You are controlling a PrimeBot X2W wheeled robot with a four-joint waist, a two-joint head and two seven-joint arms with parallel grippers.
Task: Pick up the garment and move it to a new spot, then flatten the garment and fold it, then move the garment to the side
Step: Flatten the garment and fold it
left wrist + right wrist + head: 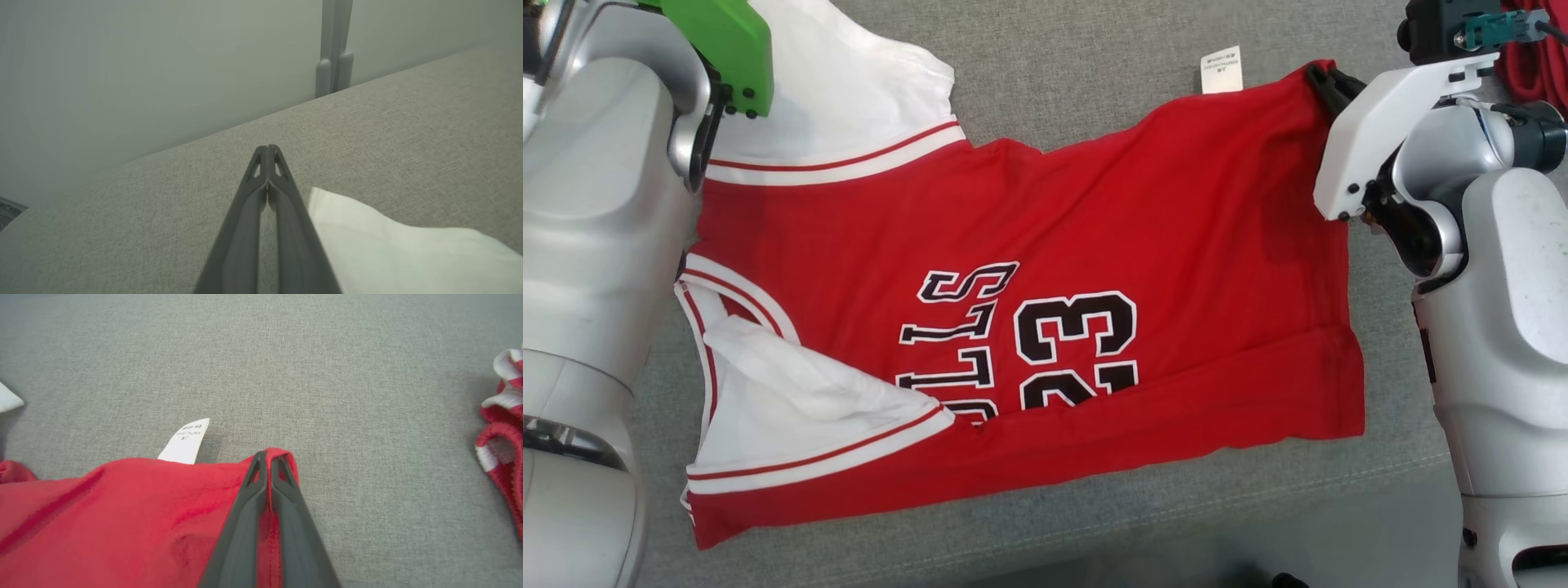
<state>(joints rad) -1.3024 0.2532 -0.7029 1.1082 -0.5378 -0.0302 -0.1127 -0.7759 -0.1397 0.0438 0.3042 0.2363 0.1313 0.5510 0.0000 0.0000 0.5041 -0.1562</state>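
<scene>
plain indoor room, kind unclear: grey woven upholstery [1094,90] against a bare pale wall [122,61]

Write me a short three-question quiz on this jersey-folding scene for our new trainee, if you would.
1. True or false: the right gripper is shut on a corner of the red jersey.
2. Where does the white care label lie?
A) on top of a white sleeve
B) on the grey upholstery, sticking out past the jersey's far edge
C) on the floor
3. Fill in the gap: the printed number on the jersey reads __.

Key: 1 true; 2 B; 3 23.
</scene>
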